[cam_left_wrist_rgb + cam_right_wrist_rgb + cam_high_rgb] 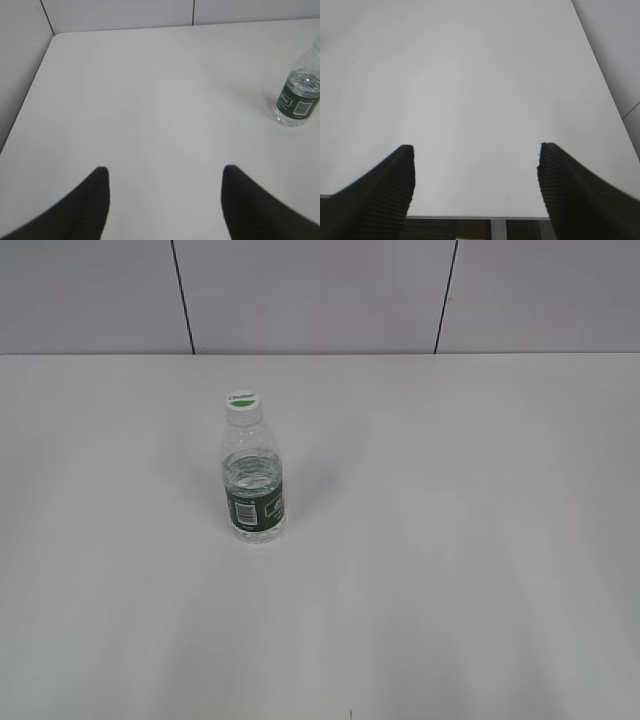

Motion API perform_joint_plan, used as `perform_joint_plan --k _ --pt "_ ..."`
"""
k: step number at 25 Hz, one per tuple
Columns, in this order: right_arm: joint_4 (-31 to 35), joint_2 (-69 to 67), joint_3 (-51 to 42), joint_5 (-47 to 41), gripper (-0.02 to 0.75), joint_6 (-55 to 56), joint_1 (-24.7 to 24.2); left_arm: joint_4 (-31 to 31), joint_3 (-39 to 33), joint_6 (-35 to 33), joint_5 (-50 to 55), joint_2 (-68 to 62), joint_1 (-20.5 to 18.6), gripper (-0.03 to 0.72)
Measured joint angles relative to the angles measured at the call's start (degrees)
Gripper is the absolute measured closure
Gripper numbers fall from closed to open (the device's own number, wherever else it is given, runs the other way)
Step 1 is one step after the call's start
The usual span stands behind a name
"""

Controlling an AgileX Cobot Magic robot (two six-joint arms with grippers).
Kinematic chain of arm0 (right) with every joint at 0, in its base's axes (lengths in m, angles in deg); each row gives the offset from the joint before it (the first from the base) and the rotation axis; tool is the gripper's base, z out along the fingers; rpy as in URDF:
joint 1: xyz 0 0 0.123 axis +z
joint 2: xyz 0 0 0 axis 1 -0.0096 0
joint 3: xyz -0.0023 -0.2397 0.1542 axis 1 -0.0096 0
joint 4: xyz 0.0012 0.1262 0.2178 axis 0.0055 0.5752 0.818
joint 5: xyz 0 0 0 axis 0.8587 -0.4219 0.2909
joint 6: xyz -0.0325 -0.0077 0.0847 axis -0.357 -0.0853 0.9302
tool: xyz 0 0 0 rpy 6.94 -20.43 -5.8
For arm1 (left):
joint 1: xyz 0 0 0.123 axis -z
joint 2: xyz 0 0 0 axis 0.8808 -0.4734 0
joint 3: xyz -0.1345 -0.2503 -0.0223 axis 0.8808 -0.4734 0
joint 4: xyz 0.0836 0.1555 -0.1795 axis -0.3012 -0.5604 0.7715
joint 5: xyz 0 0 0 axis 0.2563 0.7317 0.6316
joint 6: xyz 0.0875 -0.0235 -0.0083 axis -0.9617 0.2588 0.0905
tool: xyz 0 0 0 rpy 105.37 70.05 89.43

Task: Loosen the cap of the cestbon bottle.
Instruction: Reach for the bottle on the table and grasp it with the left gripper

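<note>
Bottle [254, 475] upright on counter [480, 540], cap [242, 403] on; left gripper [165, 172] and right gripper [475, 150] both wide, holding nothing.

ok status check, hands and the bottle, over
Left hand open, empty. Right hand open, empty, at table edge. Cestbon bottle upright, cap on, untouched. Nothing in the way.

White cap [242, 404] with green mark, dark green label band on clear cestbon bottle [253, 485].
</note>
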Motion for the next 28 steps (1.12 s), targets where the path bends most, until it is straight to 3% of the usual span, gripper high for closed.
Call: perform_joint_plan --k 28 --pt "0.00 0.00 0.00 0.00 0.154 0.00 0.00 0.00 0.00 0.00 0.00 0.00 0.00 0.249"
